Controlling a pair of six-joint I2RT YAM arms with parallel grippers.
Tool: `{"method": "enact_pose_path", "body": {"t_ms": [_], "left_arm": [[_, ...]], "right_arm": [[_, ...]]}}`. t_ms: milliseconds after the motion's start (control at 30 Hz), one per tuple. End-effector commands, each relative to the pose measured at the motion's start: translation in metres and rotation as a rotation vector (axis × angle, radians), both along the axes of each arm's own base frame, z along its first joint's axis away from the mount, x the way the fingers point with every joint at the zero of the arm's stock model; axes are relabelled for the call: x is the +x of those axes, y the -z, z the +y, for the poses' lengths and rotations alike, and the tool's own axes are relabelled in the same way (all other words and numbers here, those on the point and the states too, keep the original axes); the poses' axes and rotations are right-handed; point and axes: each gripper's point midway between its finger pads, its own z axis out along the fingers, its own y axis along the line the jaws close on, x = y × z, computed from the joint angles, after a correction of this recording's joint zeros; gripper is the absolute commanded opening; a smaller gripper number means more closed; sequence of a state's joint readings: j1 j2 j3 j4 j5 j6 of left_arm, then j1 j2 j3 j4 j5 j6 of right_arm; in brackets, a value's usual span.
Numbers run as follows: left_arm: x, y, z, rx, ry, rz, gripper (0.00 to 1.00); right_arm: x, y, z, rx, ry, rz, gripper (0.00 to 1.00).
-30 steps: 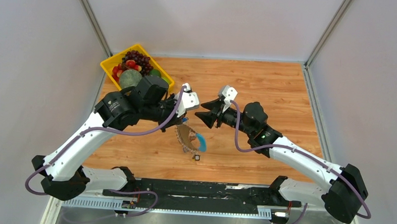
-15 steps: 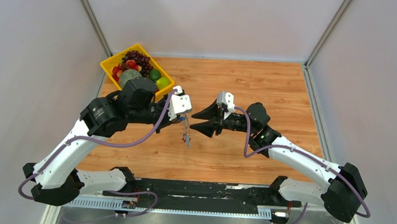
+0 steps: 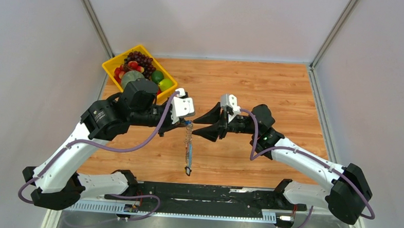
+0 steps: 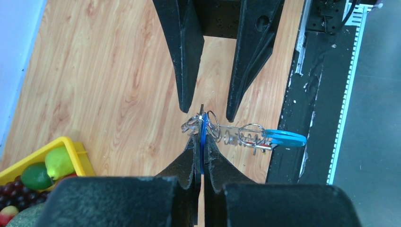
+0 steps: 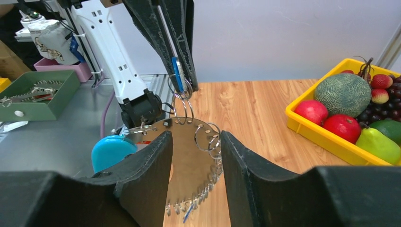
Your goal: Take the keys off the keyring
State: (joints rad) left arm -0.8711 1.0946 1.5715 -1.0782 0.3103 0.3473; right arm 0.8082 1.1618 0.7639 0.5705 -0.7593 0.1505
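my left jaws (image 3: 187,123) are clamped shut on the top of the keyring (image 3: 189,149), which hangs free in the air over the middle of the table (image 3: 273,91), nearer its left edge than its right. the keys (image 5: 188,210) dangle off its lower part, too small for me to count. my right jaws (image 3: 195,127) are partly open, one finger on each side of the ring just below the left jaws. i can't tell if they touch it.

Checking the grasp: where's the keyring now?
Top view, centre: the floppy grey-and-blue keyring hangs above the wooden table from the shut fingers of the left gripper, close beside the open right gripper.
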Motion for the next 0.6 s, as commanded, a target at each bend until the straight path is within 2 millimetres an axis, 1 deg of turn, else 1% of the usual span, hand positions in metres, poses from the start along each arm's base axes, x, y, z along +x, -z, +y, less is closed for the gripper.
{"method": "enact_pose_path", "body": {"t_ms": [0,200,300,467,500,533,567], "left_arm": [[-0.001,-0.019,-0.008,-0.069,0.042,-0.062,0.0],[-0.003,-0.018,-0.008,-0.069,0.051,-0.055,0.0],[-0.005,-0.018,-0.009,-0.073,0.059,-0.051,0.0],[-0.008,-0.017,-0.011,-0.075,0.079,-0.045,0.0],[-0.01,-0.018,-0.011,-0.078,0.085,-0.043,0.0],[-0.01,-0.017,-0.011,-0.077,0.087,-0.042,0.0],[-0.011,-0.018,-0.011,-0.078,0.087,-0.044,0.0]], "right_arm": [[-0.01,-0.024,-0.002,0.064,-0.056,-0.049,0.46],[-0.017,-0.03,-0.002,0.073,-0.092,-0.056,0.45],[-0.016,-0.031,0.001,0.07,-0.1,-0.053,0.42],[-0.012,-0.035,0.003,0.077,-0.095,-0.051,0.42],[-0.012,-0.036,0.004,0.08,-0.098,-0.053,0.41],[-0.013,-0.036,0.004,0.081,-0.102,-0.055,0.38],[-0.013,-0.037,0.004,0.082,-0.107,-0.056,0.31]]}}
